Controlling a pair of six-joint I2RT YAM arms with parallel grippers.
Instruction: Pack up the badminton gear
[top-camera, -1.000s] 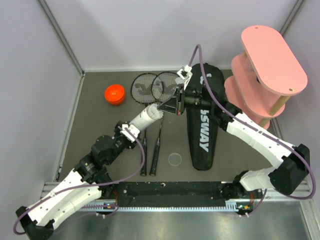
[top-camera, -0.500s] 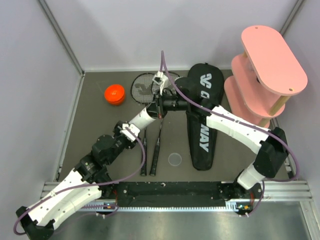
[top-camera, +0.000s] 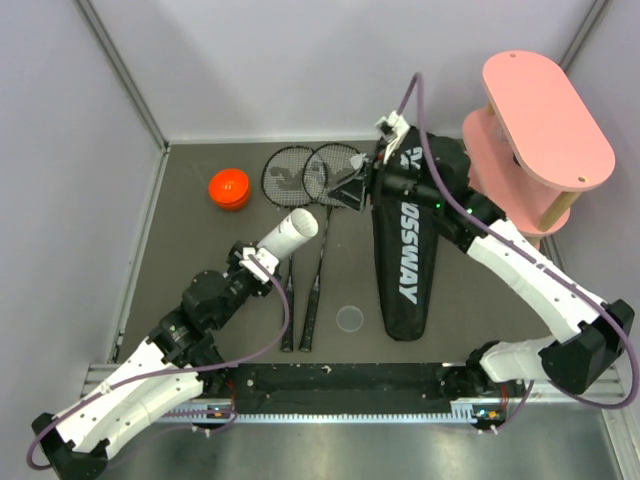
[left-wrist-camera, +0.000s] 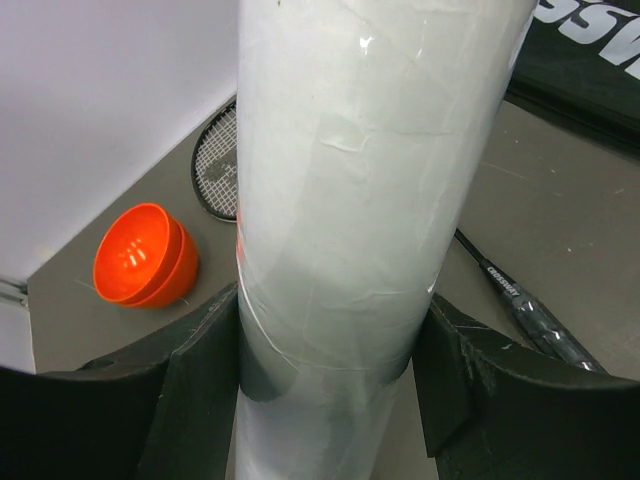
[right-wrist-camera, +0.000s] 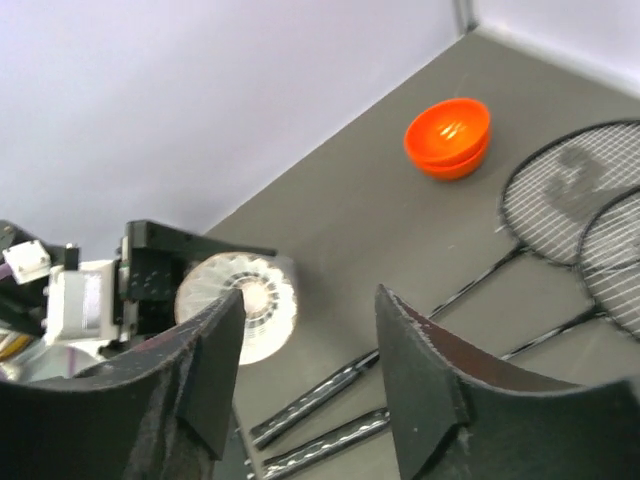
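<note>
**Ana:** Several things sit on the worktop. Which is biggest?

**Ben:** The pink shelf, standing at the worktop's 2 o'clock corner. Next is the bag. It lies flat right of centre, wide end toward 12 and narrow end toward 6.

**Ana:** And the rackets?

**Ben:** Both lie side by side at the bag's 9 o'clock, heads toward 12 and handles toward 6. The heads touch or overlap; I cannot tell which.

**Ana:** Where is the tube?

**Ben:** It is clamped in the left jaws near its lower end. It is raised off the worktop and tilted, above the racket shafts. Its open mouth points toward 1 o'clock.

**Ana:** The right jaws?

**Ben:** Apart, with nothing between them. They hover over the right-hand racket head, at 1 o'clock from the tube's mouth and just beside the bag's edge.

**Ana:** Anything smaller?

**Ben:** The two stacked orange bowls rest open side up, at 10 o'clock from the tube's mouth and well apart from it. One shuttlecock sits just inside that mouth, as the right wrist view shows. A small clear disc lies between the racket handles and the bag, toward 6.
</note>
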